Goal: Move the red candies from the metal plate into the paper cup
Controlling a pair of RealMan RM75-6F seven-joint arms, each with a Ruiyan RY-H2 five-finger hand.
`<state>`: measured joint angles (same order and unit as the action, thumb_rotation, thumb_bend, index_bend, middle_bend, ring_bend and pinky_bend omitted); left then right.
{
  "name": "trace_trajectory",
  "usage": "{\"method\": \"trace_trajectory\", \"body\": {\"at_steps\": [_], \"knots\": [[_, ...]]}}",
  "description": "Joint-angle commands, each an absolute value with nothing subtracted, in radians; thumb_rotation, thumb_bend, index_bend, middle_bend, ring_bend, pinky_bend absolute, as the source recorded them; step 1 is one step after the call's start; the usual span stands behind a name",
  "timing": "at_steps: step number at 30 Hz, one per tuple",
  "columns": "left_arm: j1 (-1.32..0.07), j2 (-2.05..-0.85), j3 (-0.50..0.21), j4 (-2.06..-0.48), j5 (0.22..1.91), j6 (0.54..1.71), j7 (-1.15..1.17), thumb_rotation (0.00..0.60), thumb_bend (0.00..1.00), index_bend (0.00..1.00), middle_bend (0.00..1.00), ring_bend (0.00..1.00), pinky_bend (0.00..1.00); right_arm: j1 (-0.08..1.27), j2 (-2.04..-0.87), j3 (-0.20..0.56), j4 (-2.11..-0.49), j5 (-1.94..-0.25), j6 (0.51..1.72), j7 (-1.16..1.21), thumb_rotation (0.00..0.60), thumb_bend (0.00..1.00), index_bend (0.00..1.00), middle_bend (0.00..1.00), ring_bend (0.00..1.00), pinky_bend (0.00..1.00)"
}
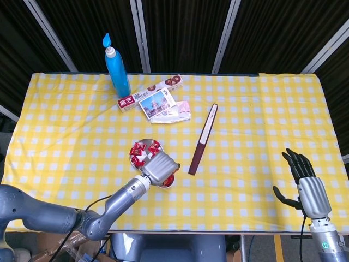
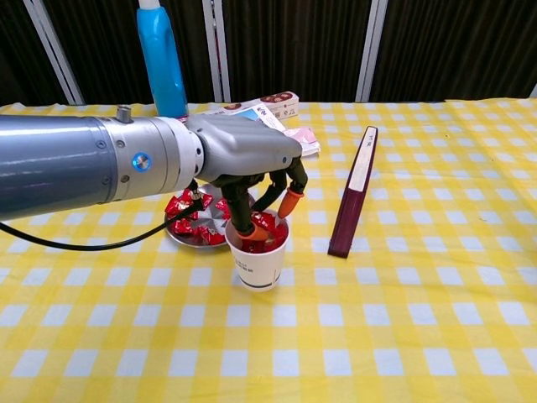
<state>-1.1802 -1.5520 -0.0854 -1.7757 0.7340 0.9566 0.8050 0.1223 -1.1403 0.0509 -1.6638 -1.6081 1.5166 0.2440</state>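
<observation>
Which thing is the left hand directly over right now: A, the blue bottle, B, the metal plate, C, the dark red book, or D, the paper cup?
D: the left hand hangs over the cup, fingertips at its rim.

Light: bright, even, from above my bench (image 1: 256, 103).
Shadows: soft, short.
Backdrop: dark.
Focus: sharp in both views.
Glare: faint sheen on my left arm (image 2: 75, 168).
</observation>
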Motion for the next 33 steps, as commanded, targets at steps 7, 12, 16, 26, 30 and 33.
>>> {"method": "trace_trajectory", "body": {"at_steps": [7,12,16,26,30,33], "knots": [[-1.173,-1.543,-0.081,-1.784,0.747,0.971,0.792,0.6,0.29,0.48,0.64,0.85,0.96,0.122,-1.14,0.05,-1.663,-1.61,1.518,0.244,0.6,0.39,0.0,0.0,0.0,0.0],[-1.17,-1.543,-0.085,-1.784,0.754,0.98,0.784,0.6,0.27,0.45,0.64,0.85,0.96,0.123,-1.14,0.05,-1.664,-1.61,1.517,0.243,0.6,0.39,0.0,0.0,0.0,0.0],[-1.167,-1.55,-0.088,-1.78,0.762,0.991,0.781,0.6,0.23,0.4,0.59,0.85,0.96,0.123,-1.14,0.05,-1.664,-1.61,1.517,0.243,0.6,0.39,0.0,0.0,0.0,0.0],[-1.159,-1.56,-0.094,-1.776,0.782,1.005,0.766,0.6,0.19,0.37,0.53,0.84,0.96,0.122,-1.139,0.051,-1.664,-1.611,1.52,0.244,0.6,0.39,0.0,0.0,0.0,0.0],[-1.139,-1.555,-0.111,-1.774,0.81,1.041,0.738,0.6,0.19,0.36,0.51,0.84,0.96,0.122,-1.139,0.051,-1.663,-1.612,1.521,0.246,0.6,0.39,0.0,0.0,0.0,0.0],[-1.115,-1.539,-0.121,-1.764,0.827,1.079,0.718,0.6,0.19,0.35,0.48,0.84,0.96,0.122,-1.139,0.051,-1.663,-1.613,1.522,0.248,0.6,0.39,0.0,0.0,0.0,0.0]]}}
